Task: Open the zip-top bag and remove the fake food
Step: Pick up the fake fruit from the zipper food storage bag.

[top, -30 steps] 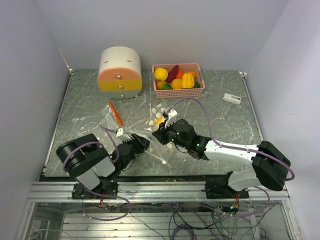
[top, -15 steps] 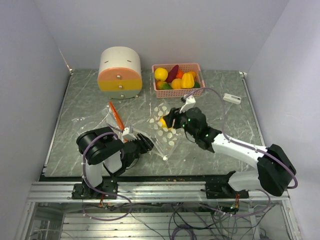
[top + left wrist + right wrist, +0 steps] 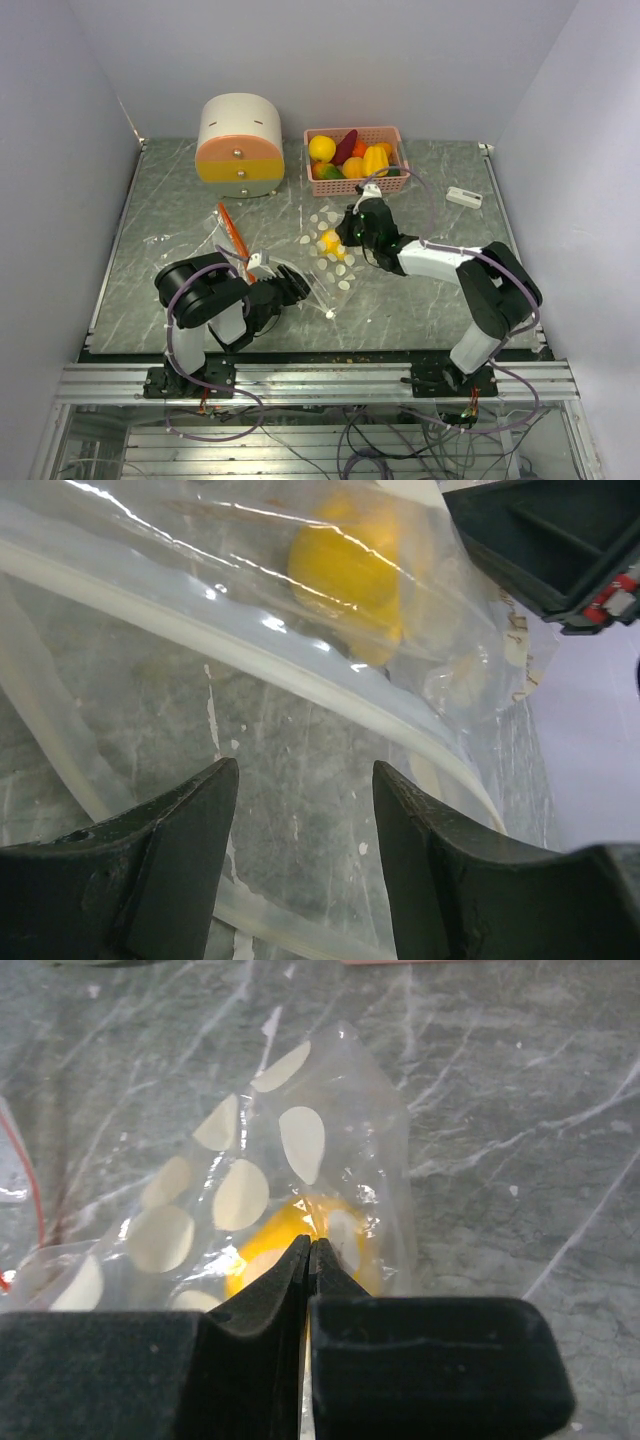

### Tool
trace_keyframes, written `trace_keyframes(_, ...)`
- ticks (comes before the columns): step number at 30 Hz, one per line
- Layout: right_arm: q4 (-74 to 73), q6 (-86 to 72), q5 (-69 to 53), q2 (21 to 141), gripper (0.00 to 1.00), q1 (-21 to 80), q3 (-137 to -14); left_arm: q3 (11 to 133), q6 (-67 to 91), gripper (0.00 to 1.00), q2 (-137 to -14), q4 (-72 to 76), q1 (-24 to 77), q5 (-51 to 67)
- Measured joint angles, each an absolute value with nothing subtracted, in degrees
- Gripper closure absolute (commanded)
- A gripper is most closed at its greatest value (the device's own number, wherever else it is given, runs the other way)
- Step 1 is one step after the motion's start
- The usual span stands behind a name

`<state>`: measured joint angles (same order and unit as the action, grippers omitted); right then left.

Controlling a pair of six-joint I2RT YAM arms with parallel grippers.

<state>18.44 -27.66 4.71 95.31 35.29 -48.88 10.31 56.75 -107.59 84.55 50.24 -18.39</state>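
Nearest us, at about 7 o'clock from the bench's middle, the left gripper (image 3: 305, 772) stands released, its jaws apart over the mouth end of the zip-top bag (image 3: 250, 730). The pale zip strip runs across just beyond the fingertips. We judge the mouth is at least partly parted, though the film is too clear and creased to be sure.

Inside the bag, toward 1 o'clock from that gripper, lies one yellow fake fruit (image 3: 345, 575), not yet out. The right gripper (image 3: 308, 1243) is clenched, its tips at the bag's spotted far end, right over the fruit. We cannot tell whether it pinches the film.

So we judge the opening is roughly done, while the removal of this piece is left.

At 10 o'clock from the bag the orange strip of another clear bag lies on the bench (image 3: 170, 200), a grey-green marbled sheet. At 2 o'clock sits a small white device (image 3: 463, 196). Along the far edge, a round drawer box (image 3: 240, 125) stands at 11 o'clock, and a pink basket (image 3: 356, 187) at 12 holds many fake fruits and vegetables. Plain pale walls close in three sides.
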Motion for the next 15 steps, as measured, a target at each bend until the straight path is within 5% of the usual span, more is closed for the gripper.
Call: trace_keyframes(15,21.2,-28.2,0.7,104.2,1.00,33.5,-50.0,10.3,56.4,0.25,-107.2,84.8,50.2,-17.8)
